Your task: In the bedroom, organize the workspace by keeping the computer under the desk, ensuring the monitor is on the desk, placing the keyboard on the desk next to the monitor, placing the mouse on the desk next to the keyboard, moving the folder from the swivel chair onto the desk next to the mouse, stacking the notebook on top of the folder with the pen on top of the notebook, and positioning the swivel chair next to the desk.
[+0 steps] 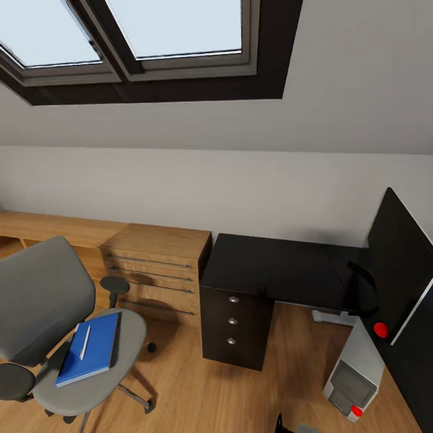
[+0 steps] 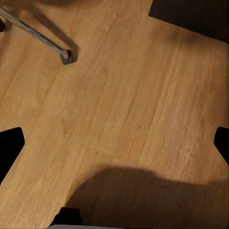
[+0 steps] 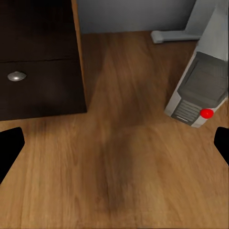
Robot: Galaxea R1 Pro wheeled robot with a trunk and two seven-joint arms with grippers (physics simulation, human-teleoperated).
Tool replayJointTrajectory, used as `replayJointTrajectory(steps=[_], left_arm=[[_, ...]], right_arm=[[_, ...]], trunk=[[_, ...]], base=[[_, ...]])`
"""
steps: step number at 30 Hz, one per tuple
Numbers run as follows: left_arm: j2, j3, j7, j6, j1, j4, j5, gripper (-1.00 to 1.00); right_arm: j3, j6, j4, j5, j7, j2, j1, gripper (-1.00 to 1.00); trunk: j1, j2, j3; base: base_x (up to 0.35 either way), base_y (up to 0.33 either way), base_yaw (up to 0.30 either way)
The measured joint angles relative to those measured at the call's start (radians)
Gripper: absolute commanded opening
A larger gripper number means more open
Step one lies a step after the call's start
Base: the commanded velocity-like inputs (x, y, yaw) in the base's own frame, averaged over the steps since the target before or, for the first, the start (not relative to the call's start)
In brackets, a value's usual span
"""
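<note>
Two grippers (image 2: 114,143) (image 3: 114,143) spread wide, empty, over floor | folder (image 1: 90,350) on chair (image 1: 42,300), ahead-left, long axis running away | left arm judged nearer

The right claw (image 3: 114,143) hung over the floor (image 3: 124,181), fingers spread wide. Ahead of it to one side stood the desk's drawer unit (image 3: 38,62); ahead to the other side the computer (image 3: 198,88) stood on the floor under the desk (image 1: 282,264). The monitor (image 1: 400,264) stood on the desk above the computer. The left claw (image 2: 114,143) hung over bare floor, with a leg of the swivel chair (image 1: 54,313) ahead of it. On the chair's seat lay the folder (image 1: 90,349), the pen (image 1: 85,342) on top. A wooden chest (image 1: 159,264) stood between chair and desk.
</note>
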Motion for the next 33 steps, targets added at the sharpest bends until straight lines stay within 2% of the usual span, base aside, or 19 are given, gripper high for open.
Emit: replayJointTrajectory(steps=[2,3,4,6,8,9,10,14,15,16,17,22,26,27,29,33], left_arm=[[0.002,0.0,0.001,-0.001,0.0,-0.021,-0.001,1.0],[0.012,0.001,0.003,0.04,0.0,-0.101,0.001,1.0],[0.012,0.0,0.002,0.063,-0.001,-0.257,-0.002,1.0],[0.014,0.001,0.004,0.126,0.0,-0.349,-0.002,1.0],[0.015,0.0,0.007,0.307,0.0,-0.499,-0.004,1.0],[0.016,0.0,0.008,0.352,0.0,-0.543,-0.002,1.0],[0.017,-0.001,0.013,0.44,-0.001,-0.624,-0.002,1.0],[0.017,0.002,0.034,0.58,0.0,-0.799,-0.003,1.0],[0.017,0.007,0.053,0.624,0.0,-0.874,-0.003,1.0],[0.017,0.03,0.1,0.687,-0.001,-0.999,0.0,1.0],[0.016,0.045,0.116,0.714,0.0,-1.053,0.002,1.0],[0.015,0.064,0.139,0.752,-0.001,-1.098,0.001,1.0],[0.022,0.069,0.144,0.756,-0.001,-1.1,-0.002,1.0],[0.041,0.07,0.145,0.758,-0.001,-1.1,-0.003,1.0],[0.049,0.07,0.145,0.759,-0.001,-1.1,-0.002,1.0],[0.054,0.069,0.145,0.759,-0.001,-1.097,-0.001,1.0]], right_arm=[[0.0,-0.007,-0.024,0.001,0.001,0.001,0.0,1.0],[0.03,0.007,-0.137,0.009,-0.002,0.01,-0.003,1.0],[0.031,0.018,-0.166,0.009,-0.003,0.013,-0.005,1.0],[0.035,0.054,-0.198,0.01,-0.004,0.021,-0.01,1.0],[0.041,0.173,-0.279,0.011,-0.006,0.031,-0.041,1.0],[0.041,0.21,-0.303,0.01,-0.005,0.033,-0.053,1.0],[0.042,0.286,-0.346,0.01,-0.005,0.038,-0.077,1.0],[0.043,0.437,-0.412,0.009,0.011,0.044,-0.136,1.0],[0.044,0.508,-0.43,0.01,0.026,0.044,-0.171,1.0],[0.044,0.649,-0.449,0.01,0.072,0.044,-0.24,1.0],[0.043,0.712,-0.452,0.007,0.103,0.044,-0.291,1.0],[0.041,0.809,-0.453,0.005,0.182,0.044,-0.325,1.0],[0.055,0.828,-0.452,0.008,0.206,0.044,-0.335,1.0],[0.063,0.834,-0.452,0.009,0.212,0.044,-0.338,1.0],[0.065,0.835,-0.452,0.01,0.214,0.044,-0.339,1.0],[0.067,0.836,-0.451,0.01,0.218,0.044,-0.339,1.0]], trunk=[[0.0,0.0,0.0],[0.0,0.0,0.0],[0.0,0.0,0.0],[0.0,0.0,0.0],[0.0,0.0,0.0],[0.0,0.0,0.0],[0.0,0.0,0.0],[0.0,0.0,0.0],[0.0,0.0,0.0],[0.0,0.0,0.0],[0.0,0.0,0.0],[0.0,0.0,0.0],[0.0,0.0,0.0],[0.0,0.0,0.0],[0.0,0.0,0.0],[-0.001,0.0,0.0]], base=[[0.0,0.0,0.0],[0.0,0.0,0.0],[0.0,0.0,0.0],[0.0,0.0,0.0],[0.0,0.0,0.0],[0.0,0.0,0.0],[0.0,0.0,0.0],[0.0,0.0,0.0],[0.0,0.0,0.0],[0.0,0.0,0.0],[0.0,0.0,0.0],[0.0,0.0,0.0],[0.033,0.0,0.0],[0.171,0.0,0.0],[0.237,0.0,0.0],[0.283,0.0,0.0]])
